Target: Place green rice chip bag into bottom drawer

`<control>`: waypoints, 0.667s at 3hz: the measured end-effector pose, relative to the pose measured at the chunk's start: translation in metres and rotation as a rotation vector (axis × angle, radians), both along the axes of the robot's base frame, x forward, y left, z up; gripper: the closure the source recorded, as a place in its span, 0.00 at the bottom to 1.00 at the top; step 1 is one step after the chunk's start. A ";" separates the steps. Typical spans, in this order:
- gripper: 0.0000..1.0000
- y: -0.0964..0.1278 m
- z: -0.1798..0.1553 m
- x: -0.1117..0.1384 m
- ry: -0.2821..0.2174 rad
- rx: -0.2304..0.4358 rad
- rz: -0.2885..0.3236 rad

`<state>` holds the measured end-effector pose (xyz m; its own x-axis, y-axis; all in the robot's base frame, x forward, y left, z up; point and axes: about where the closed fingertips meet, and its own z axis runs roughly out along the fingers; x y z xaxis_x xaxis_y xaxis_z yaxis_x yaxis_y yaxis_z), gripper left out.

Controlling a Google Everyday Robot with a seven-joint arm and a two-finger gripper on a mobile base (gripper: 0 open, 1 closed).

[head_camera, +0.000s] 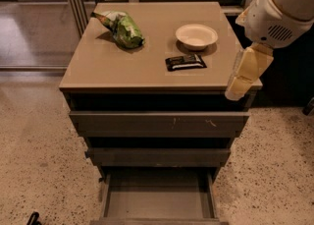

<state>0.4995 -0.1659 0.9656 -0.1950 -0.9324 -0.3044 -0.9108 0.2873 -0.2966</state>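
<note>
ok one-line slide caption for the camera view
Gripper hangs at the cabinet's right edge; green rice chip bag lies on top, bottom drawer open.
</note>
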 end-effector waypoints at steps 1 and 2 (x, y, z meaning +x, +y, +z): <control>0.00 0.013 -0.002 0.017 -0.040 0.073 -0.011; 0.00 0.043 0.005 0.073 -0.122 0.220 -0.017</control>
<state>0.5722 -0.1230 0.9709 -0.1595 -0.8382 -0.5216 -0.8667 0.3718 -0.3324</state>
